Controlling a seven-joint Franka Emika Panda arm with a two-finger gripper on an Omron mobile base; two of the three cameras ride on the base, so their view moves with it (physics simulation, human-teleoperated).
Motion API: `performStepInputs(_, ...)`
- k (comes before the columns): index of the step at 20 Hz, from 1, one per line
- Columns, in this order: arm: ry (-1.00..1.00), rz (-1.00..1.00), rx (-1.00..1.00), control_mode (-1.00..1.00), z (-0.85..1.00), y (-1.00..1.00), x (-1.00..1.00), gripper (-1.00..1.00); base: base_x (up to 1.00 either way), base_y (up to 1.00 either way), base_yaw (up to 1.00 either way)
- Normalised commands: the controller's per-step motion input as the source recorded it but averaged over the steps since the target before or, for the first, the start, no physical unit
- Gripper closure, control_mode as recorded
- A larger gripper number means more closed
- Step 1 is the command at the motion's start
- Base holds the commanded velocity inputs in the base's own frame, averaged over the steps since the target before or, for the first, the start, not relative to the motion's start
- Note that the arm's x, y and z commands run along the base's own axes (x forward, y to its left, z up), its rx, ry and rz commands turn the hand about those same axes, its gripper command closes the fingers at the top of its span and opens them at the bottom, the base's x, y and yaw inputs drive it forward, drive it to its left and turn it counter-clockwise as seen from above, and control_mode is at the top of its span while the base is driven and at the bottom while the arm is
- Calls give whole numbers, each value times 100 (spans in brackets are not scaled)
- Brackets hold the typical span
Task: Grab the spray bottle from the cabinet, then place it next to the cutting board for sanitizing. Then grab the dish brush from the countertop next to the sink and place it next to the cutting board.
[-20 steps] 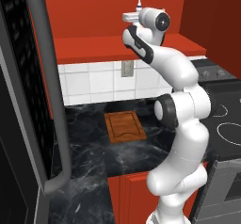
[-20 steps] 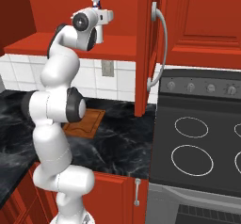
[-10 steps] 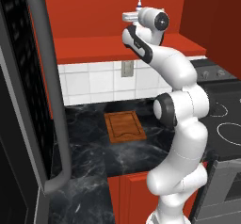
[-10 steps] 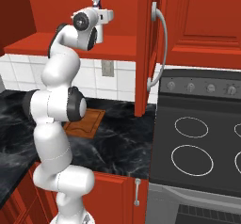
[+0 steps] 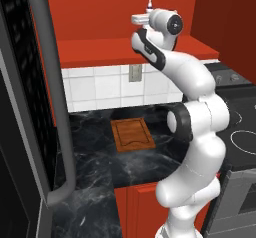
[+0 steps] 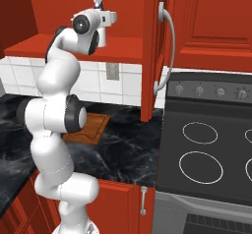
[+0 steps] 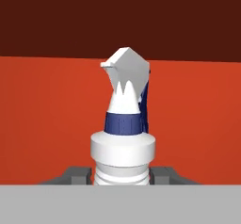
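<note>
The spray bottle (image 7: 123, 124) is white with a dark blue collar, and its pointed nozzle stands up close in the hand view. My gripper (image 7: 121, 173) is shut on its neck, one grey finger on each side. From the base views, the gripper (image 5: 142, 19) (image 6: 106, 17) is raised high inside the red cabinet (image 5: 100, 47), above its shelf, and the spray bottle's tip (image 5: 149, 4) (image 6: 98, 3) pokes up above the hand. The brown cutting board (image 5: 132, 134) (image 6: 88, 130) lies below on the black marble countertop (image 5: 100, 167) by the tiled wall. The sink and dish brush are out of view.
The cabinet's red door (image 6: 152, 56) hangs open with a grey handle, just right of the hand. A black stove (image 6: 206, 149) with round burners sits to the right. A dark appliance door with a thick grey handle (image 5: 50, 107) stands close on the left.
</note>
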Motion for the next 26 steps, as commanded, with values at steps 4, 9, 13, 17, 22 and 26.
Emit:
performStepInputs(4, 0, 0, 0, -100, -7, 0, -48, 100, 0, 0, 0)
performStepInputs(9, 0, 0, 0, -100, -5, 0, -43, 100, 0, 0, 0)
performStepInputs(13, 0, 0, 0, -100, -1, 0, -23, 100, 0, 0, 0)
performStepInputs(17, 0, 0, 0, -100, -1, 0, -21, 100, 0, 0, 0)
performStepInputs(22, 0, 0, 0, -100, -2, 0, -24, 100, 0, 0, 0)
performStepInputs(26, 0, 0, 0, -100, -2, 0, -41, 100, 0, 0, 0)
